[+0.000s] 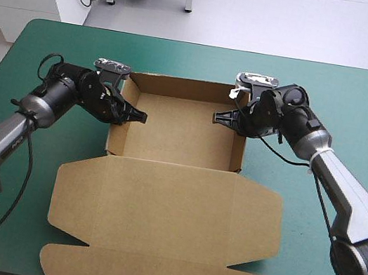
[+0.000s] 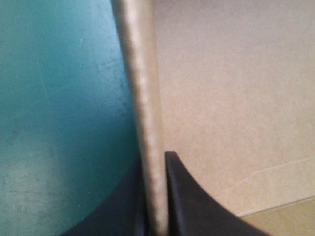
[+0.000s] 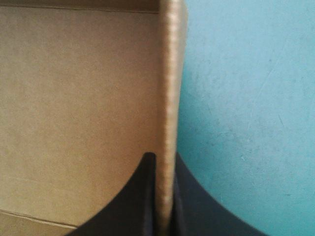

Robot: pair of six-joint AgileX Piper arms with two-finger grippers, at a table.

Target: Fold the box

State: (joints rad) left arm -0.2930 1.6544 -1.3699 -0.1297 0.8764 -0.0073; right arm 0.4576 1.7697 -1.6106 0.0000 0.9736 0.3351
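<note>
Lying long-axis near-to-far — box [image 1: 179, 133] (lid [image 1: 167, 213] nearest).

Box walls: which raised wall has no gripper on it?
The far wall. The left gripper clamps the left wall and the right gripper the right wall; only the far one stands ungripped.

On teal-green table cover [image 1: 360, 111], brown cardboard box [image 1: 169, 199] as open tray, walls raised, lid spread flat toward 6 o'clock. At tray's 9 o'clock wall, black fin-fingered left gripper [image 1: 138, 116], tips reaching in over the tray floor. At the 3 o'clock wall, matching black right gripper [image 1: 219, 117], tips likewise pointing inward.
</note>
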